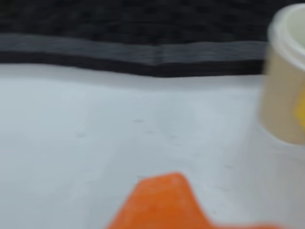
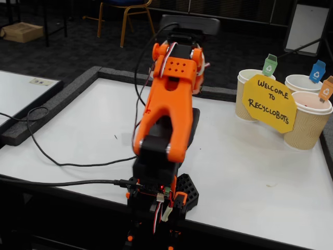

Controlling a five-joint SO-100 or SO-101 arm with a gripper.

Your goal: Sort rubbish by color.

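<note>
My surface [image 2: 250, 172] is white and matte with a dark padded border. In the fixed view a second white table [image 2: 21, 94] sits off its left edge, and black cables [image 2: 62, 164] trail across the near left part. Beyond the far edge lies dark carpet [image 2: 67, 47], with a chair [image 2: 125, 15] on gold legs.

In that view my orange arm [image 2: 169, 99] rises from its black base at the near edge and leans toward the far edge. My claw is hidden behind the arm there, so I cannot tell whether it is wide or narrow. At the far right corner stand three beige paper cups [image 2: 307, 125] with green, blue and orange tags, and a yellow sign [image 2: 270, 101] reading "Welcome to Recyclobots" leans in front of them.

My wrist view is blurred. It shows bare white surface, the dark border along the top, one orange tip of my claw [image 1: 162, 202] at the bottom edge, and a beige cup [image 1: 286, 76] at the right edge.

I see no blue or green paper bundle in either view.
</note>
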